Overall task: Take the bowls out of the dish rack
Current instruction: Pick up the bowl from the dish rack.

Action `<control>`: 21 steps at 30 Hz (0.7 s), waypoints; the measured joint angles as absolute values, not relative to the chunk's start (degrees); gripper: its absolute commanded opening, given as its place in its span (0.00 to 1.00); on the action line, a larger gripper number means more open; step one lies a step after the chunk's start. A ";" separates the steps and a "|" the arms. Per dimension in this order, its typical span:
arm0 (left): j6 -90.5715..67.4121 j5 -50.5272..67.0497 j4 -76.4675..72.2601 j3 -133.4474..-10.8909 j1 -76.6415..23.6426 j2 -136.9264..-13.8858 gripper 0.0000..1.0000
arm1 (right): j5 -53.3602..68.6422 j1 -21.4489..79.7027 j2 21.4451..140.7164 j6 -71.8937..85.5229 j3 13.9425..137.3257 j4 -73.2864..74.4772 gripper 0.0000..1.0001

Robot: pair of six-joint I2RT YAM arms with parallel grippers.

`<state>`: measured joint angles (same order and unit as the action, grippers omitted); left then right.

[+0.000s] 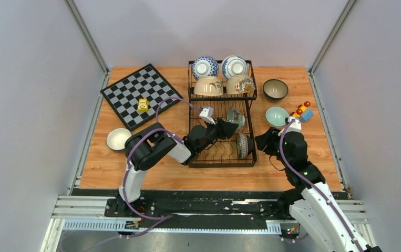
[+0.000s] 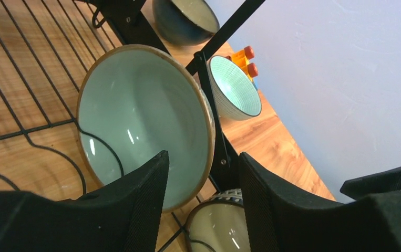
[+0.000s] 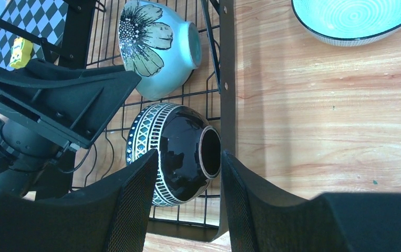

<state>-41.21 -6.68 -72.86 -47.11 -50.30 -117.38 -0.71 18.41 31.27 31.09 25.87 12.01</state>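
The black wire dish rack (image 1: 222, 164) stands mid-table. Its upper basket holds two blue-and-white bowls (image 1: 205, 66) and two beige bowls (image 1: 208, 86). On the lower tray a pale teal bowl (image 2: 135, 115) stands on edge, with a dark patterned bowl (image 3: 182, 152) beside it. My left gripper (image 2: 203, 156) is open and straddles the teal bowl's rim, one finger inside the bowl and one outside. There is a gap on each side of the rim. My right gripper (image 3: 188, 153) is open at the rack's right edge, facing the dark bowl without touching it.
Loose on the table are a white bowl (image 1: 118, 139) on the left, and a dark bowl (image 1: 275, 89) and a teal bowl (image 1: 277, 116) right of the rack. A checkerboard (image 1: 135, 94) carries a yellow toy (image 1: 143, 104). A small orange-topped toy (image 1: 303, 111) sits far right.
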 measured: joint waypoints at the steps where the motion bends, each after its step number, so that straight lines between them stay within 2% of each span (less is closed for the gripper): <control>1: -41.41 -6.63 -73.08 -47.51 -50.30 -117.69 0.52 | -0.73 18.50 31.33 31.03 25.87 12.01 0.52; 15: -44.60 -5.21 -78.00 -50.48 -50.19 -123.22 0.23 | -2.33 19.99 33.04 30.13 27.51 12.45 0.52; 21: -45.74 -4.67 -81.36 -51.09 -49.65 -124.29 0.00 | -3.16 20.10 33.67 30.04 27.68 12.60 0.52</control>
